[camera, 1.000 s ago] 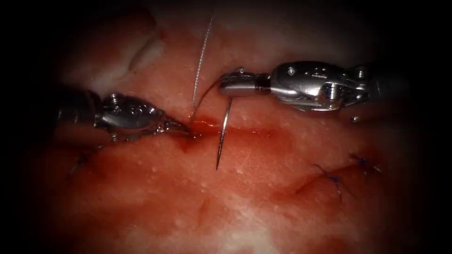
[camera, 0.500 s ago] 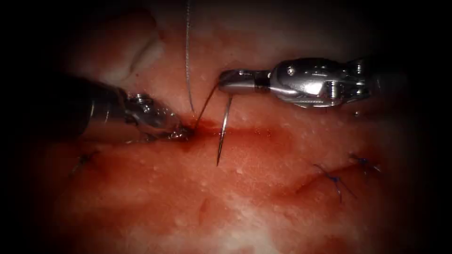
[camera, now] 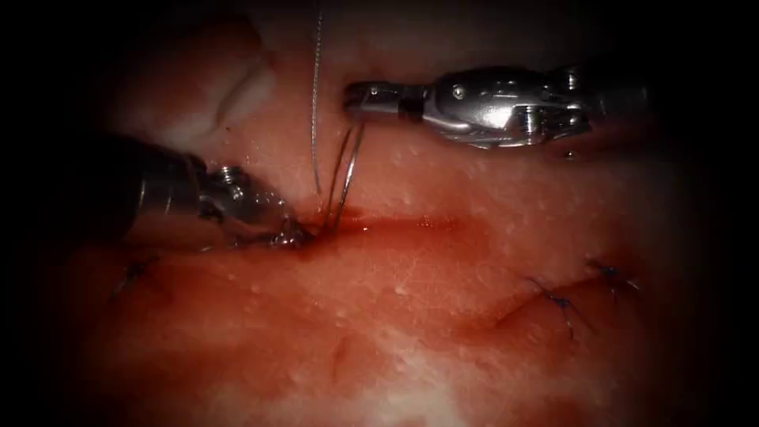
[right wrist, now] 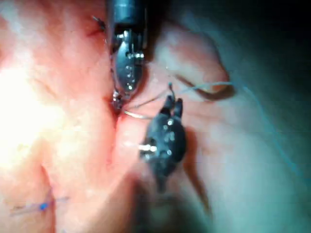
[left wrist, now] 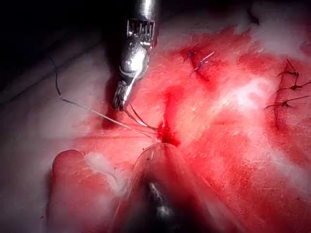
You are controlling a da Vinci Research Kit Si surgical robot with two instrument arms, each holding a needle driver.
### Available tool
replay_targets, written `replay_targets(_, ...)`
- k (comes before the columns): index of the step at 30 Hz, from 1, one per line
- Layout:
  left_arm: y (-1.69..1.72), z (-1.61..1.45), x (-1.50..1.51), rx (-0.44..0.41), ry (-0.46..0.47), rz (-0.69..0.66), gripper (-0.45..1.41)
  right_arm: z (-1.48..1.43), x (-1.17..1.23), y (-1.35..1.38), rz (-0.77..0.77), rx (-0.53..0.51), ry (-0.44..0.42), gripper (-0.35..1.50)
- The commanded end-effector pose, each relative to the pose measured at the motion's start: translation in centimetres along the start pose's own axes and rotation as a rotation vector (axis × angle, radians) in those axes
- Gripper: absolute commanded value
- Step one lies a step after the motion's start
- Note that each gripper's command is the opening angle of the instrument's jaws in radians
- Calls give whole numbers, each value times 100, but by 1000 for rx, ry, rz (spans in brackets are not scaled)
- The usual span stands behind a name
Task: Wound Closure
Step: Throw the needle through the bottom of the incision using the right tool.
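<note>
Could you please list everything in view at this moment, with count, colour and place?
tissue: one, pink and red, under everything.
cut: one, dark red line with red fluid, running across the middle.
needle: one, silver, curved, held at one end by the right tool, tip at the cut's left end.
thread: one, pale, rising from the cut.
finished stitches: several, blue, at lower right.
left tool: one, silver, tips at the cut's left end.
right tool: one, silver, above the cut.

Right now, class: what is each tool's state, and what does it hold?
Left tool: shut on the tissue at the cut.
Right tool: shut on the needle, near its blunt end.
</note>
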Motion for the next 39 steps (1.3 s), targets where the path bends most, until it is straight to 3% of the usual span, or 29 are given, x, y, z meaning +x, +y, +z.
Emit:
replay_targets(1, 0, 4, 3, -3, 1, 4, 2, 11, -8, 0, -11, -4, -3, -35)
replay_targets(17, 27, -29, 19, -7, 11, 6, 7, 24, -44, -24, -134, 6, -79, -35)
replay_targets(29, 31, -56, 10, 5, 18, 18, 7, 6, -46, -31, -163, 26, -89, -35)
replay_targets(39, 32, -58, 10, 12, 20, 11, 5, 6, -44, -37, -206, 36, -111, -35)
